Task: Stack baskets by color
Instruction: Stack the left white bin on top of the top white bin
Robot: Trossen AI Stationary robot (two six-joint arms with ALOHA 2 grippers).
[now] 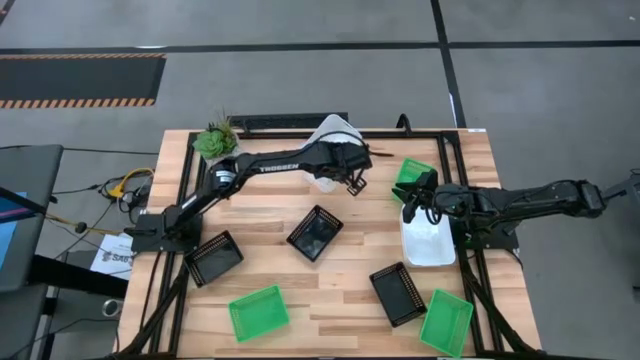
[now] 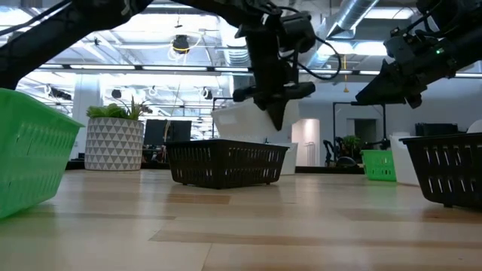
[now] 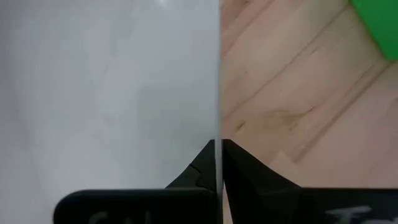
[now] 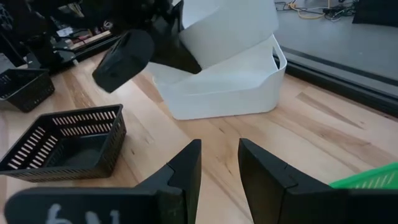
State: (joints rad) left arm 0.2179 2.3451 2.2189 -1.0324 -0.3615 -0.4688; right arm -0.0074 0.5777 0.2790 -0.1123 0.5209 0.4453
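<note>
Fingers of the left gripper are pinching the wall of a white basket, holding it tilted over a second white basket at the table's far edge.

Nesting of the white pair is looking like the step in hand: the lifted one is sitting partly inside the lower one, not yet level. The right gripper is hovering with its fingers parted and empty, between a green basket and the third white basket. Three black baskets, including the middle one, and two more green ones are lying scattered, unstacked. Next, the tilted basket probably needs levelling and lowering before release.
</note>
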